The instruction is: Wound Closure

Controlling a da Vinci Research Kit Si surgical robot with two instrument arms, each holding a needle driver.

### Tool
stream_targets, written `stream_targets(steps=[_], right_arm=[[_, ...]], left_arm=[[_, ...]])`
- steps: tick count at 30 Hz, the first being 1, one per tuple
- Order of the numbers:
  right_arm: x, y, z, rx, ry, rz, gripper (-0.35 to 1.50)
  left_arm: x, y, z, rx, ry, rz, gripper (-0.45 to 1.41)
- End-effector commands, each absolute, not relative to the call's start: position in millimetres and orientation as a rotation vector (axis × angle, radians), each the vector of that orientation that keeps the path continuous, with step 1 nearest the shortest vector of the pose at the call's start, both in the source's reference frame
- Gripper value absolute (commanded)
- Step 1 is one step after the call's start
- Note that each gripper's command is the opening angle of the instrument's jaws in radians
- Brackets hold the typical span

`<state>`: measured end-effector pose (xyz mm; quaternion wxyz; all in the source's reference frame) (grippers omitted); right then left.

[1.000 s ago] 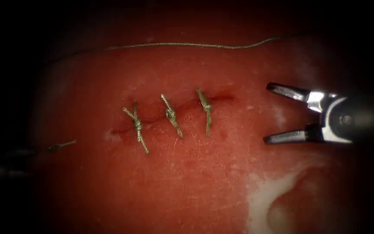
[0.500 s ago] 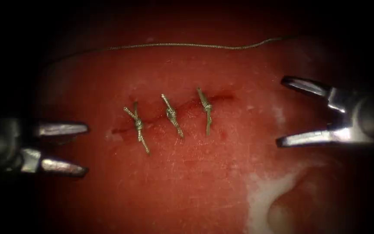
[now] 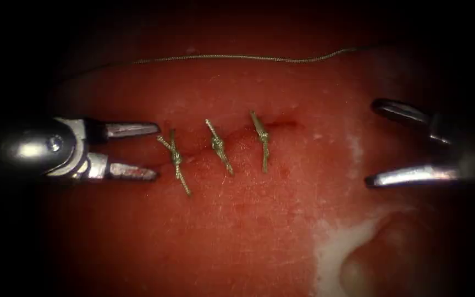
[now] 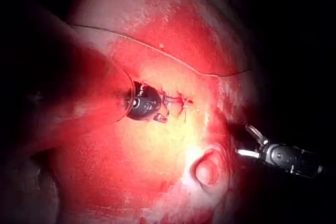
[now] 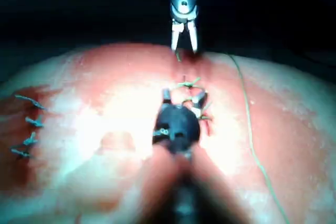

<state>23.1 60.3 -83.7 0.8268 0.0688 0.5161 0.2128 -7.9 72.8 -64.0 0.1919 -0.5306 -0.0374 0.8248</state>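
Thread lengthwise above cut, both tools empty-jawed.

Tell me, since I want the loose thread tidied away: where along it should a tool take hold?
Probably midway along the loose thread, where it lies flat and clear on the tissue above the knotted stitches. Come from above, jaws across the strand. Both the left tool and right tool are open, holding nothing.
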Motion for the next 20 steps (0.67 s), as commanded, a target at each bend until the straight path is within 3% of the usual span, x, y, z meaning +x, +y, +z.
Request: stream_targets(steps=[1, 20], right_arm=[[23.8, 60.1, -83.4, 0.149, 1.099, 0.454, 1.25], [24.0, 59.8, -82.9, 0.139, 1.109, 0.448, 1.23]], left_arm=[[-8.3, 72.6, -63.3, -1.494, -0.104, 2.309, 0.55], [-7.9, 72.6, -63.2, -1.506, -0.098, 2.3, 0.56]])
